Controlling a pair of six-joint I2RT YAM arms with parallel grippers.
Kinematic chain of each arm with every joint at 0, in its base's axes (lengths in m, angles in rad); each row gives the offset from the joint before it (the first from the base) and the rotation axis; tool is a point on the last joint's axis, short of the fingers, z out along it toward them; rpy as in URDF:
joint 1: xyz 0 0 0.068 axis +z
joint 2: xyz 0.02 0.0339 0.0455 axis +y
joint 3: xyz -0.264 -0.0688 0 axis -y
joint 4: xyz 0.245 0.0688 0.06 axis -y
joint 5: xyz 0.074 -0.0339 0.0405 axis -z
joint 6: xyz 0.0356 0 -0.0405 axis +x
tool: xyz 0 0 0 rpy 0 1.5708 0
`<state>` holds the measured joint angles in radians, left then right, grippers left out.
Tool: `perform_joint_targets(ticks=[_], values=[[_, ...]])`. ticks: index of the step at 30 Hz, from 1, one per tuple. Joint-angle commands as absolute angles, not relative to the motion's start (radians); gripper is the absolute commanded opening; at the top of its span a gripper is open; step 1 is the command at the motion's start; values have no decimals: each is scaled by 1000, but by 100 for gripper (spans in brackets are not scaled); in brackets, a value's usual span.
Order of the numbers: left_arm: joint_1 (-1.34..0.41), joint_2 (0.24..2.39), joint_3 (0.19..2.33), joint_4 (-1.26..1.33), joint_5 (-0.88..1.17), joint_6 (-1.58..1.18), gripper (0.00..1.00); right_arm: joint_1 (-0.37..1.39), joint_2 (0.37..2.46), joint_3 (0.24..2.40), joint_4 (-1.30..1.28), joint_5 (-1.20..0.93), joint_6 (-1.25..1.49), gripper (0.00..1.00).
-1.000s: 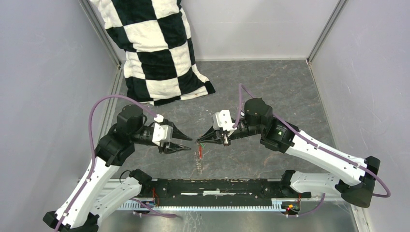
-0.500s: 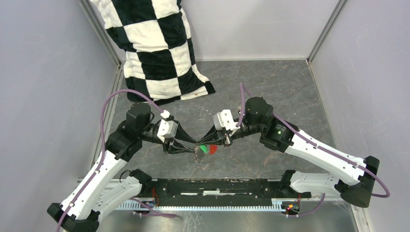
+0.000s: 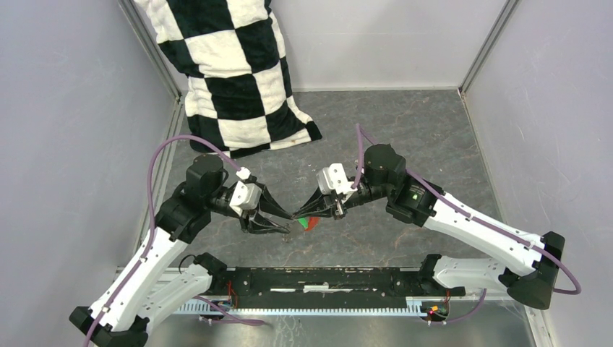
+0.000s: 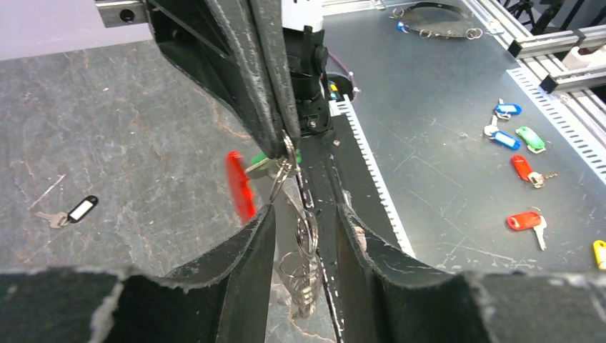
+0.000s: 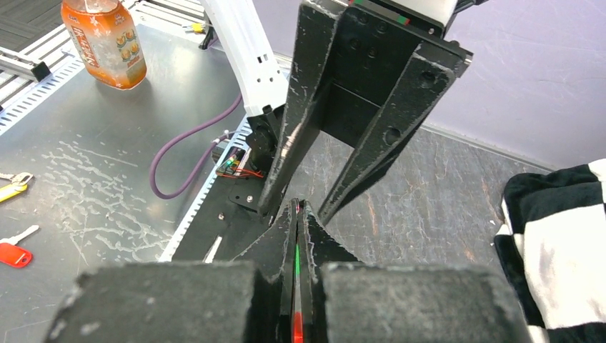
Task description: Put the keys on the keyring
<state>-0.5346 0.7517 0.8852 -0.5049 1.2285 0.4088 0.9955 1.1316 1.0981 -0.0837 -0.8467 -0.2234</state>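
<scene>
Left gripper (image 3: 289, 220) scooted in tip-to-tip with the right gripper (image 3: 298, 212), and the keyring (image 3: 313, 223) is still dangling, next to the green key (image 3: 304, 219).

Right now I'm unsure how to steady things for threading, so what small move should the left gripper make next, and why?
Probably close the left gripper gently on the dangling rings. The right gripper is shut on the keyring, whose metal rings hang free between the left's open jaws. The black-tagged key lies apart on the table.
</scene>
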Motion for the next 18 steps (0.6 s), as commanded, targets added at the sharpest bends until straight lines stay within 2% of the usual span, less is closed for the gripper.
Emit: perform_joint_targets(ticks=[1, 8, 14, 18], values=[[-537, 748, 943, -611, 1266, 471, 43, 989, 1120, 1115, -38, -862, -213, 1], [-537, 738, 956, -629, 1251, 465, 44, 985, 1117, 1118, -37, -877, -208, 0], [-537, 750, 985, -701, 1145, 615, 42, 983, 1110, 1113, -31, -904, -201, 0], [-537, 765, 967, -686, 1186, 612, 40, 983, 1113, 1110, -14, -923, -188, 0]])
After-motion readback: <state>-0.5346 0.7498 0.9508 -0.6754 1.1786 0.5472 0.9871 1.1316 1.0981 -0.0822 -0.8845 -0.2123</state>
